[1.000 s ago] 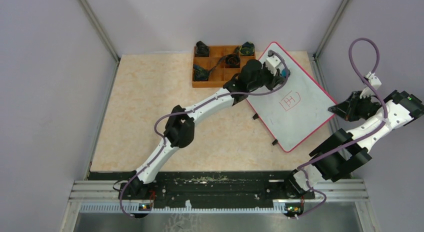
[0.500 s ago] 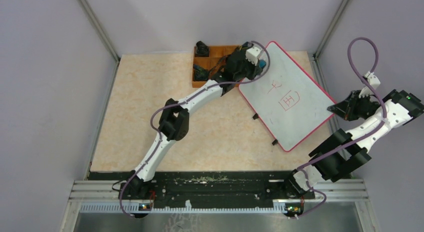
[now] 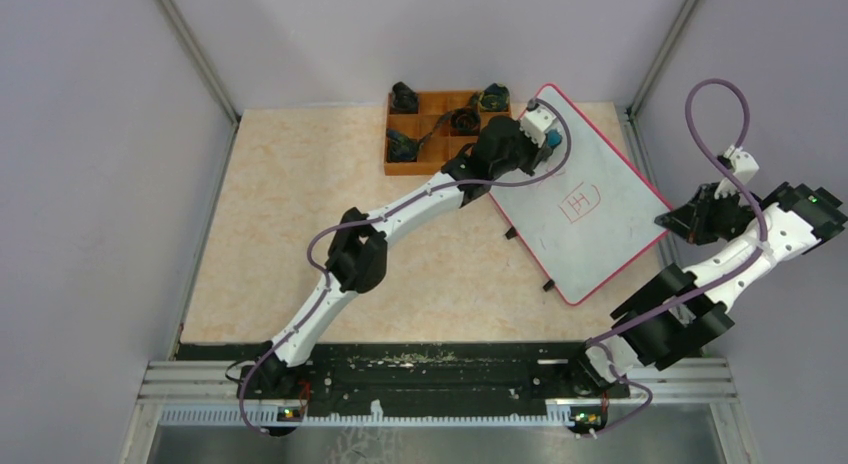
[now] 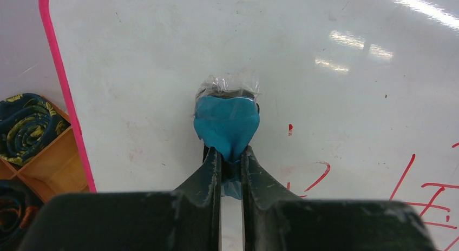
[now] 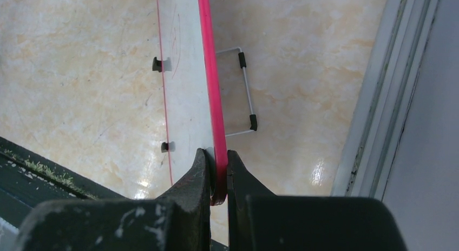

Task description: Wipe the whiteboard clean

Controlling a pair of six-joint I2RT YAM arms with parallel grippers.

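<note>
Two closed grips: right gripper pinches the rim of the whiteboard at far right of the table, apparently steadying it, while left gripper holds a blue eraser against its far corner.

- Top external view: fixed, high, behind the arm bases; faces down and forward over the whole beige marbled tabletop.
- Left wrist view: very near, looking past the black left gripper onto the flat white red-rimmed whiteboard.
- Right wrist view: very near, past the black right gripper, along the whiteboard's rim, edge-on.
- Shared: whiteboard, all three views.
</note>
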